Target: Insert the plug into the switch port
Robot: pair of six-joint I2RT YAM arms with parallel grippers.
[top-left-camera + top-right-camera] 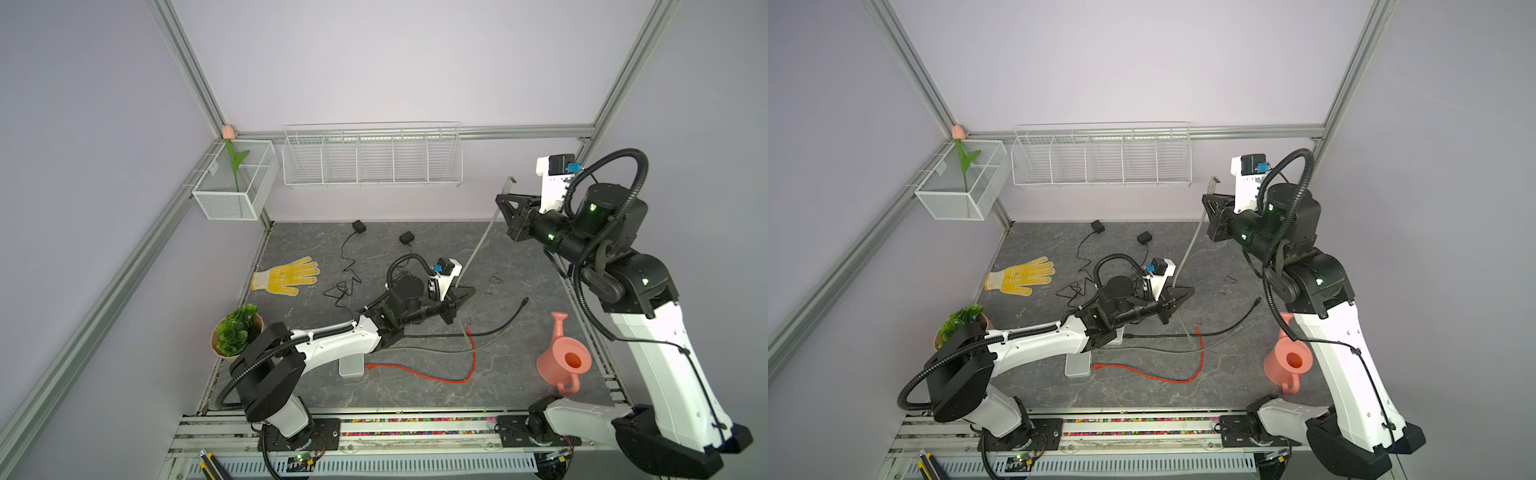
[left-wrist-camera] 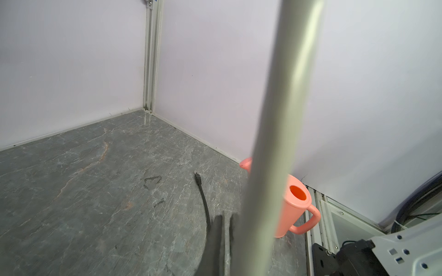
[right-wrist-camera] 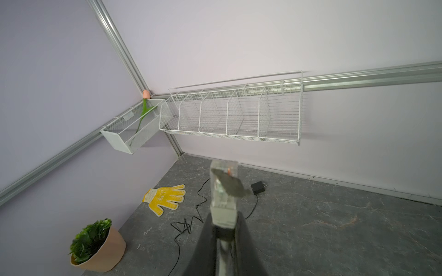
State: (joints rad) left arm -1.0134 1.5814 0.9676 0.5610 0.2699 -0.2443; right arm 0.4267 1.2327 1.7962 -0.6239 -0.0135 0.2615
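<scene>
At the near edge of the desk (image 1: 415, 399) a red cable (image 1: 370, 366) lies in a loose curve. One of its ends is beside a pale translucent box (image 1: 350, 368) that sits partly under the left arm. A pink watering can (image 1: 562, 362) stands at the near right and a potted plant (image 1: 237, 332) at the near left. Just beyond the red cable a black cable (image 2: 202, 193) runs along the desk, its free end pointing to the far right.

Mid-desk, the left gripper (image 1: 467, 291) sits low with its jaws together. The grey cable (image 1: 478, 248) crosses right at them. In the left wrist view it fills the frame beside the dark fingers (image 2: 215, 239), and whether it is pinched between them cannot be told. From there the grey cable rises off the desk, slanting to the far right.

Left of that gripper lies a yellow glove (image 1: 286, 277). Farther back are two black adapters (image 1: 358, 226) with a thin tangled cord (image 1: 341, 288).

High at the far right, the right gripper (image 1: 502, 199) holds the top end of the grey cable. Its jaws are clamped on the grey boot just behind the clear plug (image 3: 223, 184), which sticks out past the fingertips, in the air well above the desk.

On the far wall hangs a white wire rack (image 1: 372, 158). In the far left corner is a mesh box (image 1: 237, 195) with a tulip (image 1: 227, 132).
</scene>
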